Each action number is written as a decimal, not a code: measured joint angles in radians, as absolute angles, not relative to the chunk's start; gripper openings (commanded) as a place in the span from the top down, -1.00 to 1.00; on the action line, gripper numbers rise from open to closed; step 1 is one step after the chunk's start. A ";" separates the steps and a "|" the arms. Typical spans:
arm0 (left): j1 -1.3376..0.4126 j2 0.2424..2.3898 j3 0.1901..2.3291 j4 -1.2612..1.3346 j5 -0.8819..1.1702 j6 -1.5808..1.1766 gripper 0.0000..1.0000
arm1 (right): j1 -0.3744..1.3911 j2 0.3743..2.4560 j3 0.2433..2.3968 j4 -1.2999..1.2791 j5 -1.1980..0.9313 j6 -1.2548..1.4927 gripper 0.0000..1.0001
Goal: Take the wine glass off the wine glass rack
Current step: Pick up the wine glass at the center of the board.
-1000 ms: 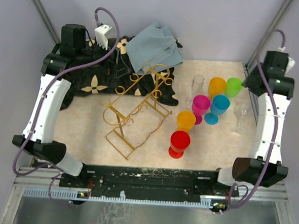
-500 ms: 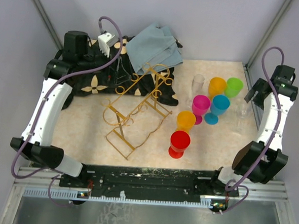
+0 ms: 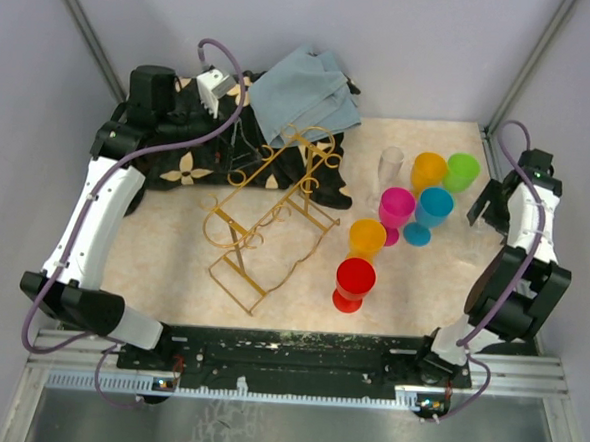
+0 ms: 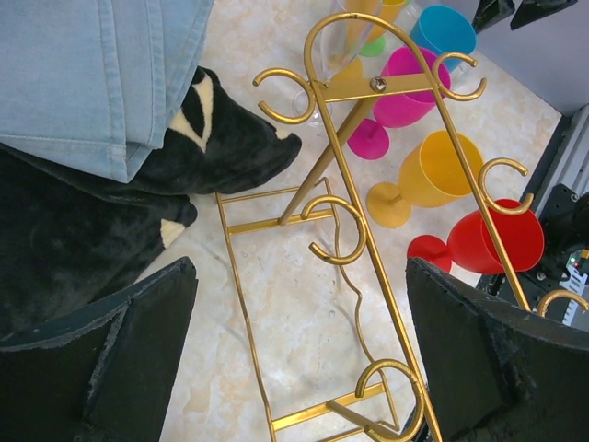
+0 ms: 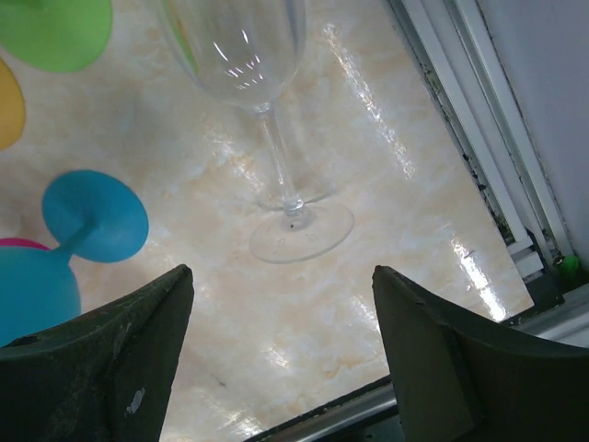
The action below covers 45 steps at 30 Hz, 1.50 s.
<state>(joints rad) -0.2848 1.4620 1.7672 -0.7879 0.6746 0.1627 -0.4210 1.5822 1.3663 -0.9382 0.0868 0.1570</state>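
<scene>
**Wine glass off the rack, upright on the bench; both tools open and empty.**

The clear wine glass [image 5: 241, 51] stands on its foot near the right edge of the bench [image 5: 368, 184], well apart from the gold wine glass rack [image 4: 354, 89], with a blue cup [image 5: 95, 216] near it; the right tool [image 5: 281, 313] hangs just short of the glass, jaws spread wide and touching nothing; the left tool [image 4: 299, 304] hovers over the rack, fully spread and likewise empty; the rack's curled hooks look bare in the left wrist view, though a clear glass against that clutter would be hard to spot. The glass is likely light, thin-walled, slick and top-heavy on its small foot; the best hold would be the stem just under the bowl, closed gently, since a squeeze on the bowl risks cracking it and a nudge could tip it.
</scene>
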 measured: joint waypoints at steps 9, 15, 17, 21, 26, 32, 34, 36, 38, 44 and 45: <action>-0.285 1.462 1.767 -0.785 0.679 0.174 -0.99 | -0.421 1.655 1.358 -0.857 0.105 0.145 -0.62; -0.285 1.462 1.752 -0.784 0.678 0.185 -0.98 | -0.421 1.767 1.430 -0.819 0.103 0.140 -0.63; -0.285 1.462 1.743 -0.785 0.677 0.189 -0.99 | -0.421 1.800 1.456 -0.807 0.098 0.141 -0.63; -0.285 1.462 1.728 -0.785 0.677 0.200 -0.99 | -0.421 1.864 1.524 -0.803 0.073 0.141 -0.63; -0.285 1.462 1.725 -0.785 0.673 0.207 -0.99 | -0.421 1.923 1.586 -0.801 0.046 0.137 -0.63; -0.285 1.465 1.725 -0.785 0.673 0.211 -0.99 | -0.421 1.983 1.606 -0.808 0.029 0.118 -0.61; -0.285 1.468 1.725 -0.785 0.673 0.211 -0.99 | -0.421 2.000 1.605 -0.815 0.025 0.112 -0.60; -0.285 1.472 1.725 -0.785 0.673 0.211 -0.99 | -0.421 2.010 1.605 -0.815 0.023 0.107 -0.59; -0.285 1.476 1.725 -0.785 0.673 0.211 -0.99 | -0.421 2.018 1.605 -0.813 0.020 0.104 -0.58; -0.285 1.488 1.726 -0.785 0.671 0.212 -0.99 | -0.421 2.037 1.605 -0.805 0.015 0.104 -0.58; -0.285 1.490 1.726 -0.785 0.670 0.214 -0.99 | -0.421 2.040 1.605 -0.804 0.016 0.104 -0.58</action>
<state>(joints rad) -0.2848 1.4899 1.7256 -0.7845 0.6704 0.2138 -0.4213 2.0399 1.6054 -0.8040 0.0162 0.1036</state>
